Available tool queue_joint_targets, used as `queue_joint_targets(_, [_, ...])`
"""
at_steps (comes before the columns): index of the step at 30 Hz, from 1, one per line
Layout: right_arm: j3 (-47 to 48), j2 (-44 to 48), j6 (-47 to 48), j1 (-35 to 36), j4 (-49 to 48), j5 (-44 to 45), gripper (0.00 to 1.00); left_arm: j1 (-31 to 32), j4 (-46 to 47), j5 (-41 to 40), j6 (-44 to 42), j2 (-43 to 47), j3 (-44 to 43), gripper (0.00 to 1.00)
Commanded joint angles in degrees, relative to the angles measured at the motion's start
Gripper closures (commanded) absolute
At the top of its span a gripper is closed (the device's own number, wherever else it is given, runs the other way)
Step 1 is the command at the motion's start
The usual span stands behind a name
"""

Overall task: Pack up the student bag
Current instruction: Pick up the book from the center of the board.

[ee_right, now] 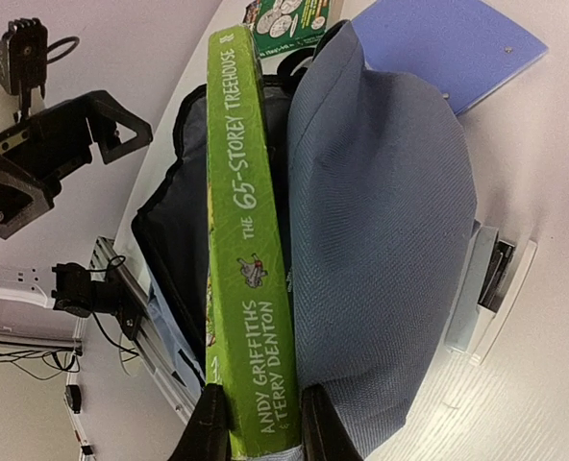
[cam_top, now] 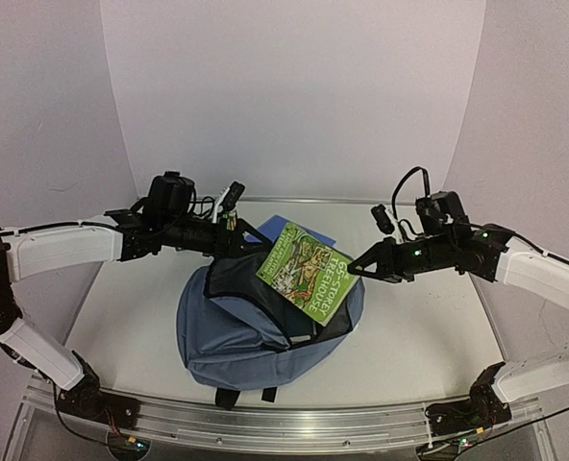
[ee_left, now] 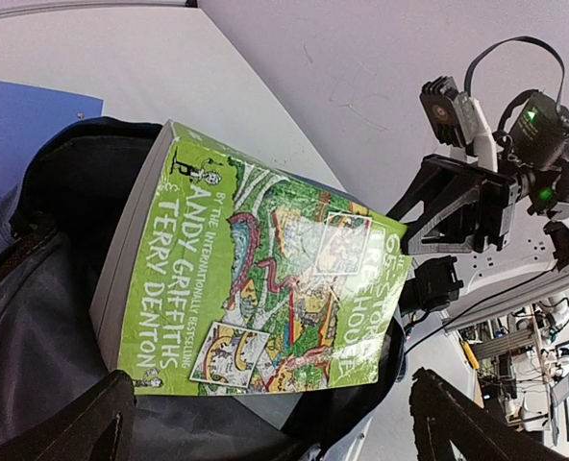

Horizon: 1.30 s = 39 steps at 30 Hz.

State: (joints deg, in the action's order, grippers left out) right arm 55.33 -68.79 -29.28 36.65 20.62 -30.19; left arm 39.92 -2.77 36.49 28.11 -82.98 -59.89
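Loading step: right end effector (ee_right: 265, 432) clamped on green book (cam_top: 307, 272) partly in bag (cam_top: 236, 336), left end effector (cam_top: 235, 223) wide open; next, push book deeper, then release.

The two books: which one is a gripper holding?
The green Treehouse paperback, pinched at its spine by the right gripper and partly in the student bag. The blue notebook lies flat behind the bag.

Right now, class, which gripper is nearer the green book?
Right. The right gripper is shut on the green book; the left gripper hangs open beside it, not touching.
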Motion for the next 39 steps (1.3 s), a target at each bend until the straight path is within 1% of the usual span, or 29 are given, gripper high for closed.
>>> queue_joint_targets(1, [-1.86,0.63,3.42,0.09,-7.02,-4.85,1.0,-0.32,2.54,2.56,-2.93,-4.85,-3.1,0.0])
queue_joint_targets(3, [-3.48,2.14,3.45,0.11,-9.18,-6.72,1.0,-0.56,3.69,3.71,-4.44,-6.57,-3.85,0.0])
queue_joint_targets(6, [-5.44,5.42,2.53,0.1,-13.54,-10.15,1.0,-1.9,6.72,7.67,-5.3,-9.38,-4.33,0.0])
queue_joint_targets(10, [-5.99,6.95,2.57,0.08,-14.72,-12.32,1.0,-3.44,9.62,13.35,-5.74,-13.15,-6.15,0.0])
queue_joint_targets(15, [-6.62,6.52,2.73,0.05,-15.2,-14.47,1.0,-4.32,6.98,18.64,-9.37,-19.03,-11.52,0.01])
queue_joint_targets(19, [-6.49,6.17,2.68,0.1,-15.25,-13.87,1.0,-4.59,7.51,26.64,-9.77,-22.44,-14.4,0.04])
queue_joint_targets(22, [-6.17,5.65,2.41,0.16,-15.2,-12.1,1.0,-4.64,9.2,30.94,-8.89,-22.64,-13.78,0.1])
queue_joint_targets(25, [-5.83,4.84,2.24,0.09,-15.27,-10.46,1.0,-4.59,10.65,34.18,-7.53,-22.16,-11.93,0.22])
queue_joint_targets(27, [-5.68,4.14,2.22,0.1,-15.26,-9.83,1.0,-4.57,11.5,35.17,-6.53,-21.65,-10.64,0.34])
queue_joint_targets(32, [-5.32,2.07,1.93,0.13,-15.25,-7.75,1.0,-4.5,12.27,35.99,-5.35,-20.68,-8.81,0.68])
queue_joint_targets(33, [-5.21,1.74,1.85,0.11,-15.23,-7.06,1.0,-4.47,12.43,36.08,-5.05,-20.52,-8.64,0.76])
queue_joint_targets(34, [-5.09,1.56,1.73,0.09,-15.19,-6.33,1.0,-4.49,12.85,36.17,-4.61,-20.36,-8.47,0.86])
queue_joint_targets(35, [-4.98,1.4,1.64,0.03,-15.15,-5.34,1.0,-4.53,13.22,36.14,-4.11,-20.05,-8.28,0.93])
queue_joint_targets(37, [-4.83,1.18,1.22,-0.03,-15.09,-3.02,1.0,-4.58,14.06,35.98,-3.18,-19.21,-7.69,0.99])
queue_joint_targets(38, [-4.74,1.12,0.93,-0.01,-15.08,-1.62,0.96,-4.56,14.64,35.64,-2.51,-18.54,-7.2,1.0])
queue_joint_targets(39, [-4.58,1.12,0.53,-0.11,-15.0,-0.44,0.89,-4.58,15.39,35.12,-1.8,-17.66,-6.73,1.0])
